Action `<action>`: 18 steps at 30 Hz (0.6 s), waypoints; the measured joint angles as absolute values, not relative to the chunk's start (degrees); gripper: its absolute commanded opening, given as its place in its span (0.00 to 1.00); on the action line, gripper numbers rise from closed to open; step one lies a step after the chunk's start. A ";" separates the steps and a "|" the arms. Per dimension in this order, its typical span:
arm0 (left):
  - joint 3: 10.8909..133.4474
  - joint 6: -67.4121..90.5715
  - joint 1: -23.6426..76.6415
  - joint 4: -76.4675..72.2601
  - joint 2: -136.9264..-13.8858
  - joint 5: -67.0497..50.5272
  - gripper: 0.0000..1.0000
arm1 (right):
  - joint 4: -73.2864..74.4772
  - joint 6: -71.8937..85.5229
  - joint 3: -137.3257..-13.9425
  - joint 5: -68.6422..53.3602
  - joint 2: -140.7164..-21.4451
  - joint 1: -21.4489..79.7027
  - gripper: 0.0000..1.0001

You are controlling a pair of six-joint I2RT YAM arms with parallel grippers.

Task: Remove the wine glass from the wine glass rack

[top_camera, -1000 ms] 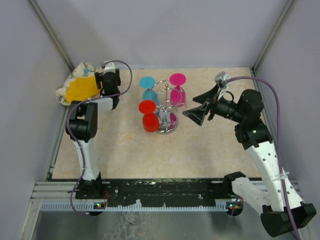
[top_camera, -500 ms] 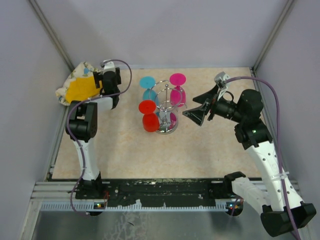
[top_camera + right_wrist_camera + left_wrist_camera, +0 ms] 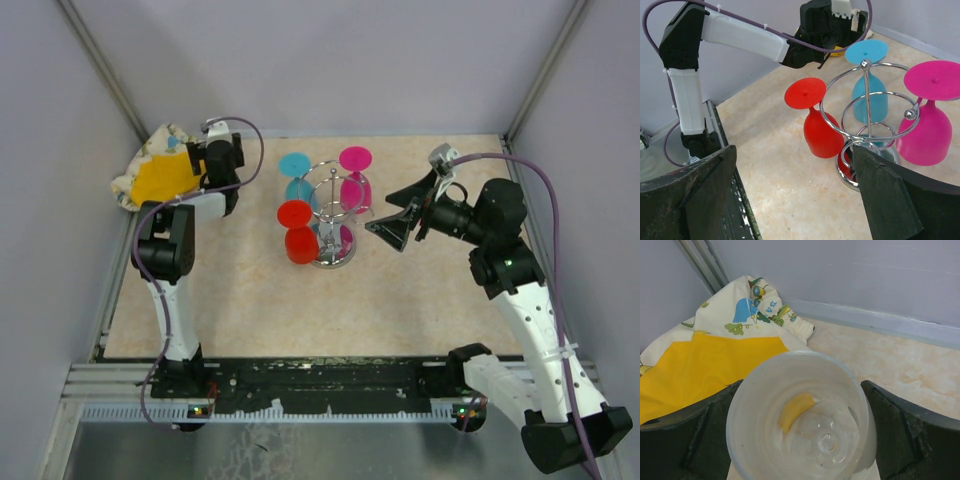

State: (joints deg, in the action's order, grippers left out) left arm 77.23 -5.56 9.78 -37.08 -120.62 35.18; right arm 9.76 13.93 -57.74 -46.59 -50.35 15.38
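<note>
One clear wine glass (image 3: 800, 410) is already off the wine glass rack (image 3: 333, 258). The left jaws stand open on both sides of it at the upper left of the top view, just beside the yellow cloth (image 3: 160, 175); whether it rests on the tabletop (image 3: 250, 310) I cannot tell. A red glass (image 3: 817, 130), a blue glass (image 3: 295, 163) and a pink glass (image 3: 927, 130) hang upside down on the rack, mid-frame. The right jaws stand wide apart, empty, just right of it.

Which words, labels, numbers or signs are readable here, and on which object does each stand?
Cream and yellow printed cloth: small blue marks like two characters, too blurred to read.
Frosted clear glass in the left gripper: no text.
Shiny chrome wire rack with red wine glass, blue wine glass and pink wine glass: no text.
</note>
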 measured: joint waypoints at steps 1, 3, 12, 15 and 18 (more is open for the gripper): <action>77.23 -5.23 9.93 -37.04 -120.62 34.94 1.00 | 9.72 13.93 -57.74 -46.59 -50.35 15.38 0.98; 77.23 -4.73 10.09 -36.95 -120.62 34.52 1.00 | 9.56 13.93 -57.74 -46.57 -50.37 15.38 0.98; 77.23 -0.93 11.18 -34.48 -119.44 32.25 1.00 | 9.39 13.87 -57.69 -46.57 -50.37 15.38 0.98; 77.23 0.71 11.27 -33.39 -118.63 31.38 1.00 | 9.28 13.63 -57.34 -46.54 -50.35 15.38 0.98; 77.23 2.44 11.29 -32.40 -116.88 30.33 1.00 | 9.43 13.56 -56.95 -46.26 -50.33 15.38 0.98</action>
State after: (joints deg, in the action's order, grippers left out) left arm 77.23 2.44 11.29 -32.40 -116.88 30.33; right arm 9.43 13.56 -56.95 -46.26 -50.33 15.38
